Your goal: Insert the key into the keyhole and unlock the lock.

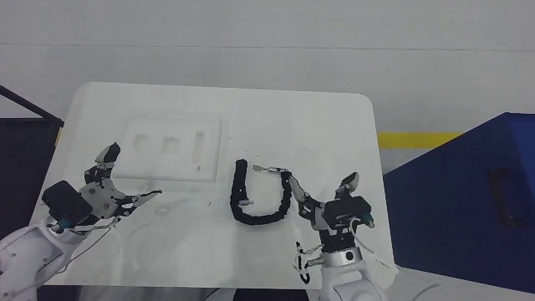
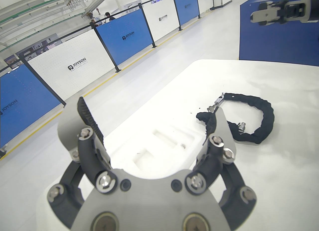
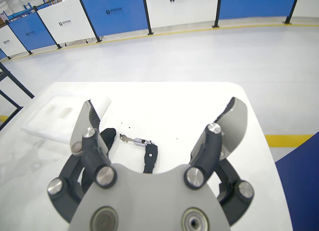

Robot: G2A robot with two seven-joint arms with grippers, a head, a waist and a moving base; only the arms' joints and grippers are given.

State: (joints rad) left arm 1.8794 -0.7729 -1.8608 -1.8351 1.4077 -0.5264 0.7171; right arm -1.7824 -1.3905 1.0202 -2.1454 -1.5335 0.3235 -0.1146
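Note:
A black fabric-sleeved chain lock (image 1: 261, 209) lies in a U shape at the table's middle. At one end is a silver lock head (image 3: 140, 141), and a small key (image 3: 124, 138) sticks out of it, pointing toward the chain's other end. In the left wrist view the key (image 2: 212, 108) and the chain (image 2: 261, 117) lie beyond one fingertip. My left gripper (image 1: 132, 173) hovers open near the table's left front, well apart from the lock. My right gripper (image 1: 322, 182) stands open just right of the chain, with nothing between its fingers (image 3: 87, 114).
A white foam tray (image 1: 134, 167) with several shallow recesses lies left of the chain. A blue table (image 1: 468, 201) stands off the right edge. A few dark specks dot the tabletop near the key.

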